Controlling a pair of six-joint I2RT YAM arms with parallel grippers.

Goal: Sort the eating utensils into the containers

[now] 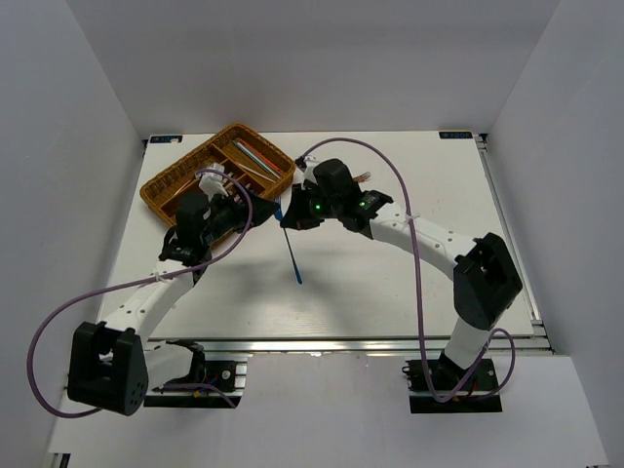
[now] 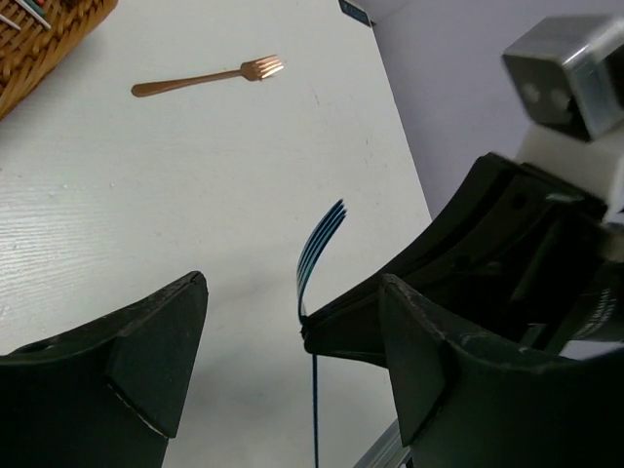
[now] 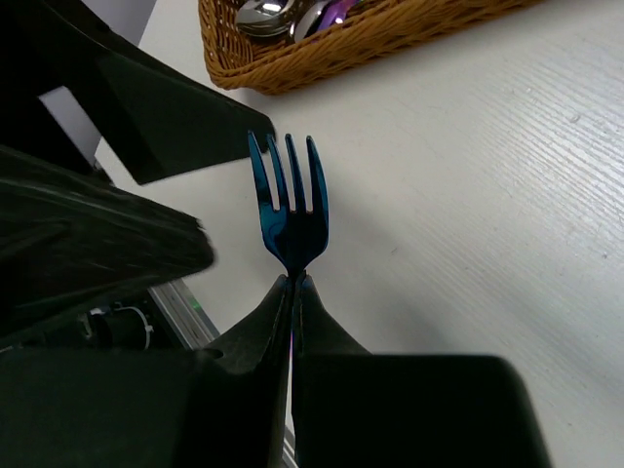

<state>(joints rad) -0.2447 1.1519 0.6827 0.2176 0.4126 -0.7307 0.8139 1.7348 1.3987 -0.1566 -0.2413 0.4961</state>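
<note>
My right gripper (image 1: 290,213) is shut on the neck of an iridescent blue fork (image 3: 290,210), with the tines sticking out past the fingertips (image 3: 281,292). The fork's handle (image 1: 293,255) trails toward the near edge. My left gripper (image 1: 239,210) is open, and the fork's head (image 2: 320,239) lies in the gap between its fingers (image 2: 166,341), closer to the right one. I cannot tell whether they touch it. The brown wicker tray (image 1: 166,190) stands at the back left and holds several utensils (image 1: 255,156). A rose-gold fork (image 2: 210,76) lies on the table beyond.
The tray's near corner (image 3: 322,54), with silver and purple spoons (image 3: 283,12) inside, is just past the fork's tines. The two arms meet close together beside the tray. White walls enclose the table on the left, back and right.
</note>
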